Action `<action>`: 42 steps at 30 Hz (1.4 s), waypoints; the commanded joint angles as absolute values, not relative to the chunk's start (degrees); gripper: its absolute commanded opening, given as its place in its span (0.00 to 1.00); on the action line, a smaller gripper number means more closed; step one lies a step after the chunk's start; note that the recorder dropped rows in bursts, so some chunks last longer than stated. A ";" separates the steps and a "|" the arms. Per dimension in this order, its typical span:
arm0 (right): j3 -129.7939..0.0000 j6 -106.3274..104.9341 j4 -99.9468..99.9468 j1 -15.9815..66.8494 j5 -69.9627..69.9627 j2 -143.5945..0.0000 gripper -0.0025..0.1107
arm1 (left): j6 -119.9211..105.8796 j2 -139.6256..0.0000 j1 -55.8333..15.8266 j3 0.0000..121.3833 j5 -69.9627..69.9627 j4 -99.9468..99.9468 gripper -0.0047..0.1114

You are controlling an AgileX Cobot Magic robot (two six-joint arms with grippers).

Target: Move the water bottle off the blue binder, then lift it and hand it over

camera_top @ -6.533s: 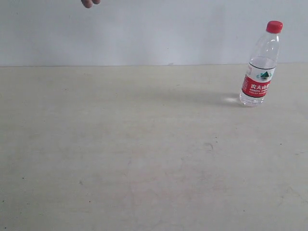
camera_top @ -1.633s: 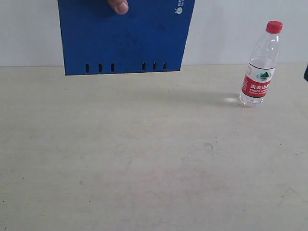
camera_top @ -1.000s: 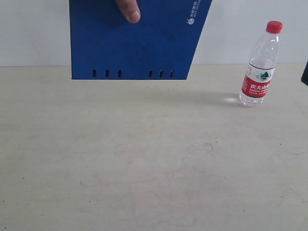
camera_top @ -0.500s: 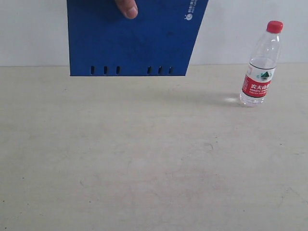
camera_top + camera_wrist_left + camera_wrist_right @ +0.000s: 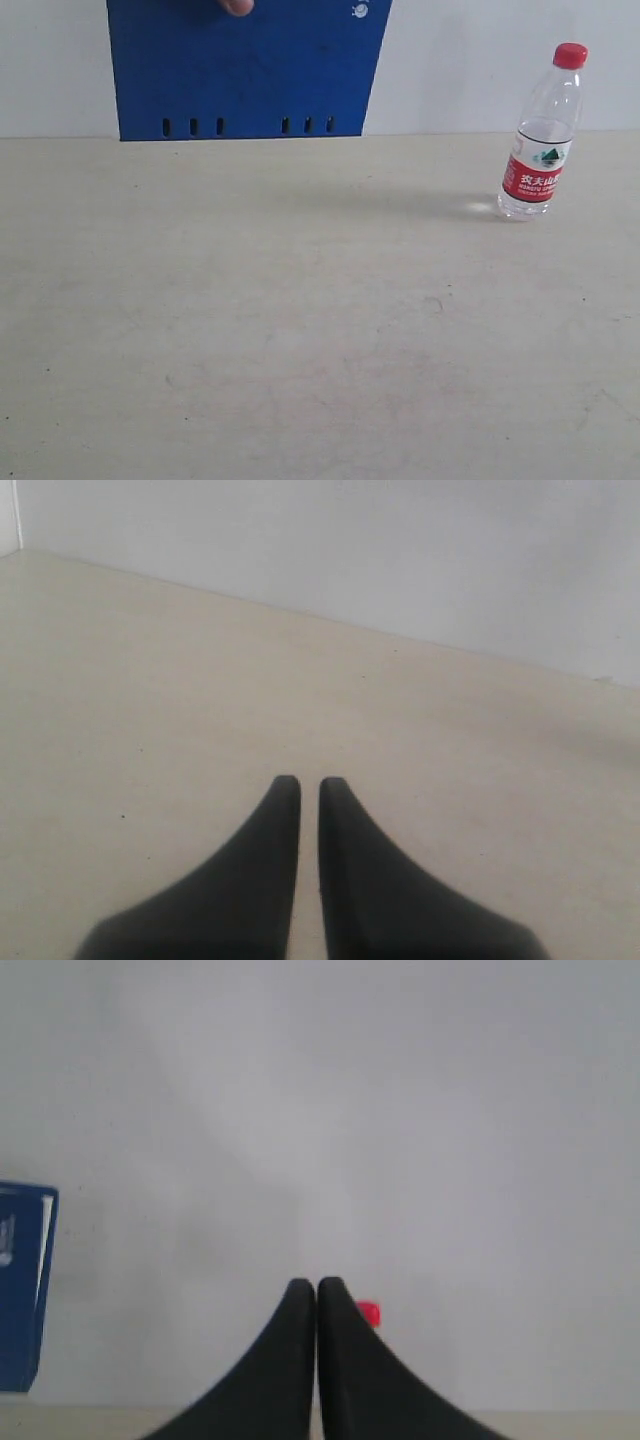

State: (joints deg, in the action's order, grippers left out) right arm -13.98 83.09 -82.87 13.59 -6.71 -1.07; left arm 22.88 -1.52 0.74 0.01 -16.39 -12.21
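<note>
The water bottle (image 5: 540, 135) stands upright on the table at the far right, red cap on, apart from everything else. The blue binder (image 5: 245, 70) hangs upright above the table's far edge, held from the top by a human thumb (image 5: 237, 6); its slots run along the lower edge. Neither gripper shows in the exterior view. My left gripper (image 5: 300, 780) is shut over bare table, a thin slit between its fingers. My right gripper (image 5: 316, 1283) is shut and faces the wall; the bottle's red cap (image 5: 369, 1313) peeks out behind one finger, and the binder (image 5: 22, 1290) is at the frame's edge.
The beige table (image 5: 300, 330) runs back to a white wall (image 5: 460, 60). Only the bottle stands on it; the binder hangs in the air at the far left-centre.
The held binder has shifted left and a little up since half a second ago. The bottle has not moved. A dark shape at the right edge a second ago is gone.
</note>
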 commanded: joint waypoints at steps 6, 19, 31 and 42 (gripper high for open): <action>-7.70 69.13 -66.74 13.84 -7.61 -4.24 0.02 | 22.66 -1.36 0.93 0.00 -16.32 -11.77 0.10; 0.00 13.47 -6.39 13.84 -15.72 -4.24 0.02 | 22.66 -1.36 0.93 0.00 -16.32 -11.77 0.10; 0.00 12.43 -8.78 -1.65 -18.48 0.00 0.02 | 22.66 -1.49 0.93 0.00 -16.32 -11.77 0.10; 0.00 16.10 -5.77 -16.06 -18.48 0.00 0.02 | 22.66 -1.47 0.93 0.00 -16.21 -11.77 0.10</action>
